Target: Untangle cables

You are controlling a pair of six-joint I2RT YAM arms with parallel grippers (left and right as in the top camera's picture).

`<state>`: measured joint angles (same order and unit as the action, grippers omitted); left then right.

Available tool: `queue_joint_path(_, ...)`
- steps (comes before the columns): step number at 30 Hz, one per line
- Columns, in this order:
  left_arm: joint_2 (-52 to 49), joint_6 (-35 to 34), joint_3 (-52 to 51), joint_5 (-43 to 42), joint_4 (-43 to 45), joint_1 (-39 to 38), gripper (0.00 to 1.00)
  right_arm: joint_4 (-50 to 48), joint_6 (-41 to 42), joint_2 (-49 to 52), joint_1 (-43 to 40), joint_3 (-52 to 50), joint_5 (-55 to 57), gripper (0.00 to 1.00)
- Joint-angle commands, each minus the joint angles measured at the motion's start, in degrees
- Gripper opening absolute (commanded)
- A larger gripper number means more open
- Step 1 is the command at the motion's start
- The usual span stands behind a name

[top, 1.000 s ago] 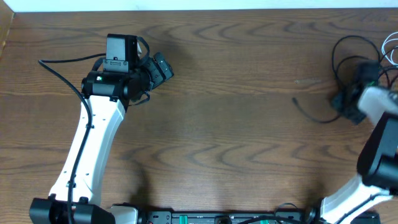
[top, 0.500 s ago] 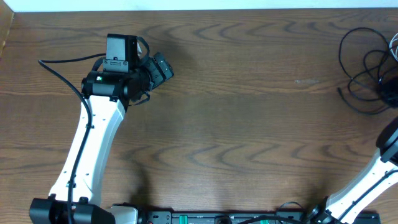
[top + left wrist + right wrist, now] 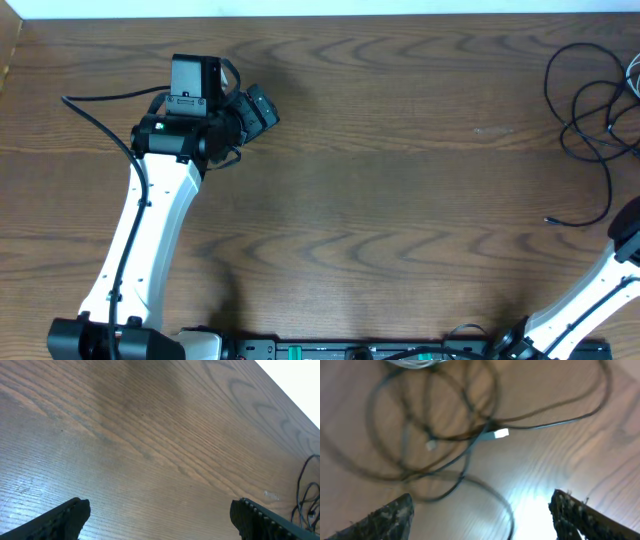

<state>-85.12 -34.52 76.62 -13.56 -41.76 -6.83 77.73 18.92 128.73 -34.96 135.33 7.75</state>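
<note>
The cables lie bunched at the table's far right: tangled black loops (image 3: 590, 112) and a white cord (image 3: 632, 72) at the edge, with one black end (image 3: 550, 218) trailing toward the front. In the right wrist view the black loops (image 3: 437, 435) cross over each other around a pale plug tip (image 3: 501, 434). My right gripper (image 3: 481, 505) hovers open above them, and one black strand (image 3: 506, 507) runs loose on the wood between its fingers. My left gripper (image 3: 258, 108) (image 3: 160, 507) stands open and empty at the far left, well away from the cables.
The wooden table (image 3: 400, 200) spans the view. The right arm's white link (image 3: 612, 270) rises from the front right corner and its gripper lies beyond the overhead frame. The left arm (image 3: 150, 220) stretches from the front left. A black cable loop (image 3: 306, 492) shows at the left wrist view's right edge.
The right gripper, shut on the cable bundle a second ago, swung right out of the overhead view and opened. The black loops shifted right and one end now trails toward the front.
</note>
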Motion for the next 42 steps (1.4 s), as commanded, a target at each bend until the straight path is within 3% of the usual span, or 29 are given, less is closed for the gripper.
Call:
queue_joint_path(1, -0.5, -0.1, 0.2, 0.4, 0.0, 0.2, 0.95, 3.8, -8.0, -0.5, 3.1, 5.7, -11.0, 0.79)
queue_joint_path(3, -0.5, -0.1, 0.2, 0.4, 0.0, 0.2, 0.95, 6.3, -12.5, -0.9, 5.0, 8.3, -14.6, 0.73)
queue_joint_path(7, -0.5, -0.1, 0.2, 0.4, 0.0, 0.2, 0.95, 11.6, -16.1, -2.8, 8.9, 12.8, -19.1, 0.73)
queue_joint_path(11, -0.5, -0.1, 0.2, 0.4, 0.0, 0.2, 0.95, 14.9, -25.1, -7.0, 14.3, 14.4, -29.2, 0.79)
queue_joint_path(15, -0.5, -0.1, 0.2, 0.4, 0.0, 0.2, 0.95, 16.6, -26.9, -12.8, 19.6, 14.4, -36.2, 0.83)
queue_joint_path(16, -0.5, -0.1, 0.2, 0.4, 0.0, 0.2, 0.95, 17.0, -26.6, -14.3, 20.8, 14.4, -36.3, 0.84)
queue_joint_path(18, -0.5, -0.1, 0.2, 0.4, 0.0, 0.2, 0.95, 17.5, -26.3, -16.8, 22.7, 14.4, -36.2, 0.99)
queue_joint_path(30, -0.5, -0.1, 0.2, 0.4, 0.0, 0.2, 0.95, 19.5, -22.9, -27.0, 30.1, 14.3, -34.9, 0.99)
queue_joint_path(38, -0.5, -0.1, 0.2, 0.4, 0.0, 0.2, 0.95, 19.6, -27.2, -30.3, 33.8, 13.8, -36.1, 0.99)
queue_joint_path(42, -0.5, -0.1, 0.2, 0.4, 0.0, 0.2, 0.95, 19.5, -30.0, -30.8, 40.8, 10.5, -28.0, 0.99)
